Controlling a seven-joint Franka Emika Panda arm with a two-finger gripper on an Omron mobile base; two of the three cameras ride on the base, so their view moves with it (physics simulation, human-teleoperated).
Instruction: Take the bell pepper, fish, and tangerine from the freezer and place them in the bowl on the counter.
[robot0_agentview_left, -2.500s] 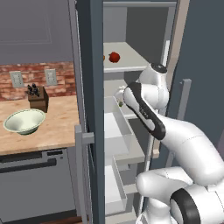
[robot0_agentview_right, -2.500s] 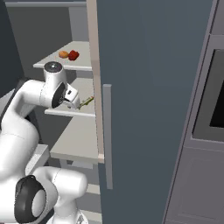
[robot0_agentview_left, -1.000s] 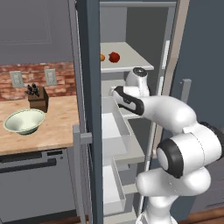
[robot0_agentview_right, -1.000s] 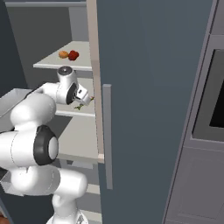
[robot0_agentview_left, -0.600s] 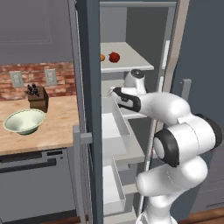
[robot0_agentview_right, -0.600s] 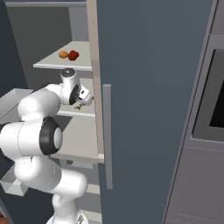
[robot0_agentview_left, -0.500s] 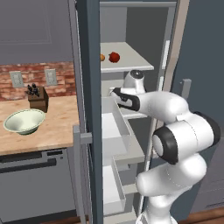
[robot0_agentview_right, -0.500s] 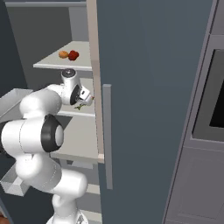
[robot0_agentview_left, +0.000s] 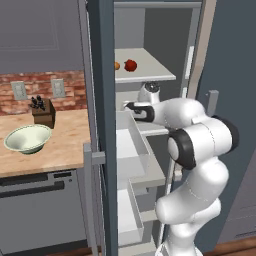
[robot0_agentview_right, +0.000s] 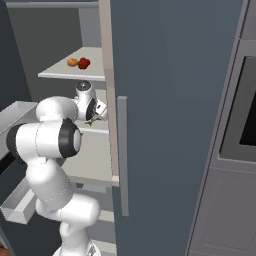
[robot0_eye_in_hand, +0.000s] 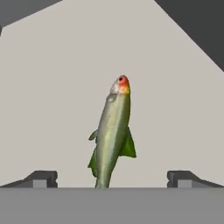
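My pincer (robot0_eye_in_hand: 112, 178) is spread wide, holding nothing, lined up over the fish (robot0_eye_in_hand: 112, 135) lying flat on the freezer (robot0_agentview_left: 102, 75) shelf so the fingers straddle its body. Bowl (robot0_agentview_left: 27, 138) waits on the counter (robot0_agentview_left: 60, 145).

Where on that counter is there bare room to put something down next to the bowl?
The counter is bare right of the bowl, up to the freezer frame, and along its front edge. The back is crowded: the knife block stands just behind the bowl.
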